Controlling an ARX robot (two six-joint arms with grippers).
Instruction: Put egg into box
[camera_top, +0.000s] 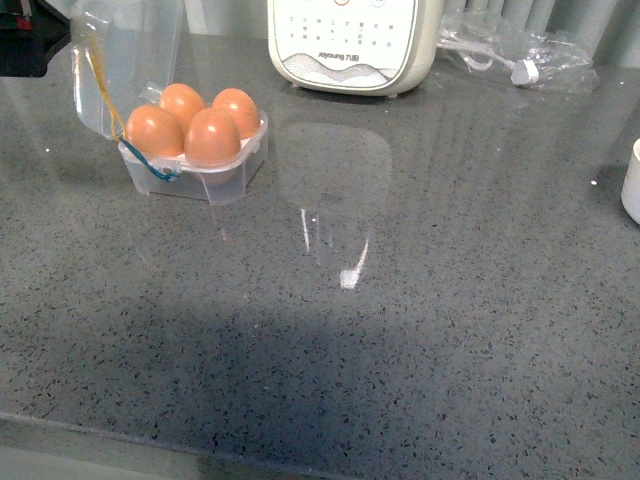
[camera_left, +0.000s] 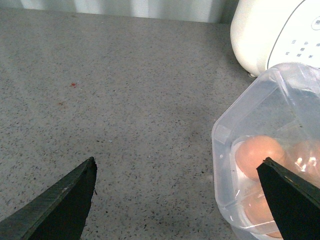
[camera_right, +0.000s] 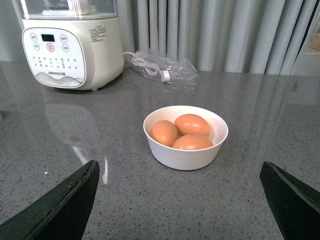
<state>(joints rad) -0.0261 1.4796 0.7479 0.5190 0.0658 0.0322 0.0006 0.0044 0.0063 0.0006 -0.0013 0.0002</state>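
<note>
Eggs (camera_top: 212, 137) fill all four slots of the clear box (camera_top: 220, 186), lid raised, at the far left of the bench (camera_top: 430, 340). Left hand (camera_left: 178, 167) hovers close by it, right hand (camera_right: 180, 167) faces a white bowl (camera_right: 185, 157) of three more; both gape wide, empty.

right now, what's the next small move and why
Probably no more loading: the box already holds four eggs, every slot filled, lid standing open. The left end effector is open and empty beside it, so nudging the lid shut looks like the sensible step.
</note>
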